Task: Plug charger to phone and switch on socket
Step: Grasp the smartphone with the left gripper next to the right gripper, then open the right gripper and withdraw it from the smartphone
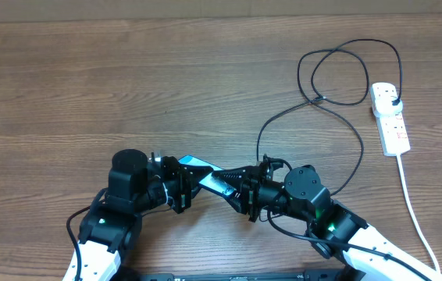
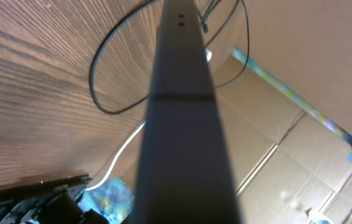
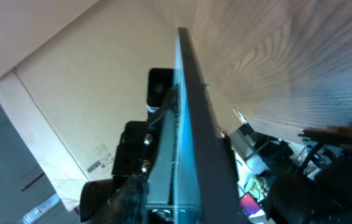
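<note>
The phone point(image 1: 209, 181) hangs tilted above the table between my two grippers, teal screen showing. My left gripper point(image 1: 180, 186) is shut on its left end; in the left wrist view the phone's dark edge point(image 2: 182, 124) fills the middle. My right gripper point(image 1: 246, 192) has the other end between its fingers, and the right wrist view shows the phone point(image 3: 191, 143) edge-on; how tightly those fingers sit is unclear. The black charger cable point(image 1: 338, 101) loops from its plug in the white socket point(image 1: 390, 119) toward the right gripper, where its tip is hidden.
The socket's thick white cord point(image 1: 410, 195) runs down the right side toward the front edge, also seen in the left wrist view point(image 2: 123, 155). A loop of charger cable point(image 2: 104, 93) lies on the wood behind the phone. Cardboard boxes stand beyond the table.
</note>
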Controlling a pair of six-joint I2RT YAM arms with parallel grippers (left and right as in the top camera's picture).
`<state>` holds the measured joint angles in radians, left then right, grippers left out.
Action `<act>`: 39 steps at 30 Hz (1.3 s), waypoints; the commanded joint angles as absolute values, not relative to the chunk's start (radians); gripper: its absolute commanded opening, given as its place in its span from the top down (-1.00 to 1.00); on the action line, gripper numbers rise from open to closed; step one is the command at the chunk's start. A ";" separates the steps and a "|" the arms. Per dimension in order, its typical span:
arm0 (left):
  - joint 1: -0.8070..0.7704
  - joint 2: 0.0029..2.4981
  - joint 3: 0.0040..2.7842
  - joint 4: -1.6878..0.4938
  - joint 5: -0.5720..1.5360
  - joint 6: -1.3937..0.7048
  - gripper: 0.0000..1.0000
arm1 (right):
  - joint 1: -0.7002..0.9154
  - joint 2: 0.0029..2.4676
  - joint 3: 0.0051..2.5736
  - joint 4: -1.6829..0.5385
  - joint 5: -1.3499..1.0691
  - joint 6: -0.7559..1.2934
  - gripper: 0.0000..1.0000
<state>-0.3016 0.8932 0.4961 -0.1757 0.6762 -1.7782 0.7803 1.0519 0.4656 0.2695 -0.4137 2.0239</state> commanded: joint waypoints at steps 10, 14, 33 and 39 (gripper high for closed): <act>-0.299 0.897 0.494 -0.240 0.497 -1.603 0.91 | 0.793 1.039 0.478 0.214 -0.363 1.828 -0.33; -0.273 0.911 0.494 -0.270 0.508 -1.540 0.92 | 0.771 1.039 0.478 0.215 -0.358 1.602 -0.80; -0.099 1.416 0.494 0.271 1.061 -1.575 0.92 | 0.551 1.052 0.478 -0.042 0.123 1.280 -1.00; -0.099 1.578 0.495 0.440 1.162 -1.608 0.91 | 0.400 1.155 0.479 0.052 0.118 1.173 -1.00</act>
